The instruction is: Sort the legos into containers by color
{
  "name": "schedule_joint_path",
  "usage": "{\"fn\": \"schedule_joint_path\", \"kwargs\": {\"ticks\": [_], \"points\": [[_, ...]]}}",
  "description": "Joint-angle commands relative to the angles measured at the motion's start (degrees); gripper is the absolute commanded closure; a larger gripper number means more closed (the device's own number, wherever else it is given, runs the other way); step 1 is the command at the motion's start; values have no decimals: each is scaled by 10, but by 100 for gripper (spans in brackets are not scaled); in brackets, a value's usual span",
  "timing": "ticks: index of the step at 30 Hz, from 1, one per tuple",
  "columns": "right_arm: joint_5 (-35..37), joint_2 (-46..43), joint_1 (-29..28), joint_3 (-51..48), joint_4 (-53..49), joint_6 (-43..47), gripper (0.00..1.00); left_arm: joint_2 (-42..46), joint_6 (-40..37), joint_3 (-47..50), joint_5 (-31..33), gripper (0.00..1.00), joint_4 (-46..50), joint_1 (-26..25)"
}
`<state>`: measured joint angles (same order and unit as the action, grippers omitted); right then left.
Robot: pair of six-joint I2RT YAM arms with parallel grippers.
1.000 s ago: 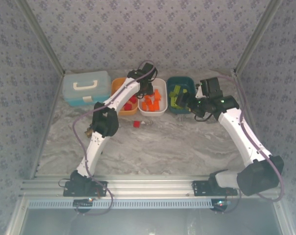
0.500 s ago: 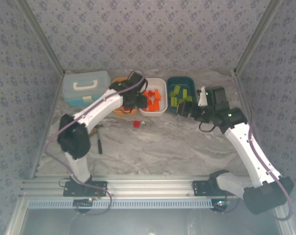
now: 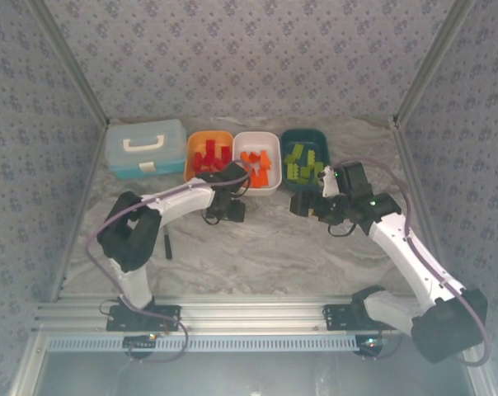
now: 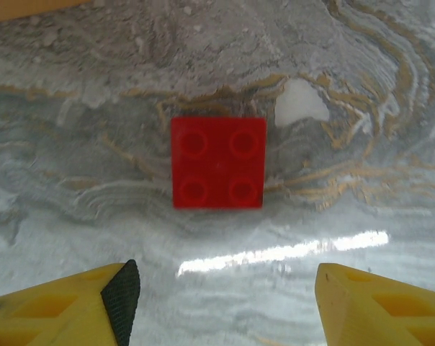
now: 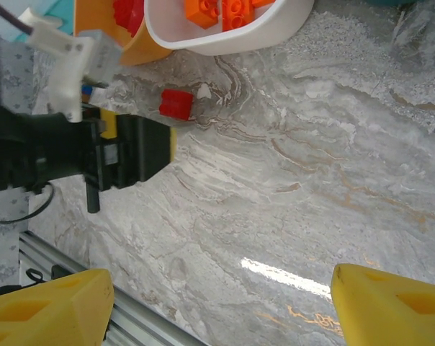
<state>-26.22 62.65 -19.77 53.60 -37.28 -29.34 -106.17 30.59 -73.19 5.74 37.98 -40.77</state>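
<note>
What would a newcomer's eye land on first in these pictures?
A lone red lego lies on the marbled table, with the left gripper open over it. Along the back wall, the orange tray, white tray and teal tray hold colour-sorted bricks.

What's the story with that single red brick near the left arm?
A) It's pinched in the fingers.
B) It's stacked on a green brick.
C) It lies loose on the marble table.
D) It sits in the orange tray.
C: the red brick lies flat, studs up, on the marble table, with the left arm's fingers apart and clear of it.
</note>
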Motion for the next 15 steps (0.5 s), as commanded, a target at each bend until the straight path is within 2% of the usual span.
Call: {"fn": "schedule_joint_path", "kwargs": {"ticks": [1,8,15], "points": [[-7,-8,0,-3,10,-12,19,-32,-19,-37,17,31,-12,2],[-2,-17,2,7,-8,-12,19,-57,-23,-51,27,36,-20,20],[-4,-9,8,12,-15,-15,18,-86,-42,-79,28,52,-15,23]]}}
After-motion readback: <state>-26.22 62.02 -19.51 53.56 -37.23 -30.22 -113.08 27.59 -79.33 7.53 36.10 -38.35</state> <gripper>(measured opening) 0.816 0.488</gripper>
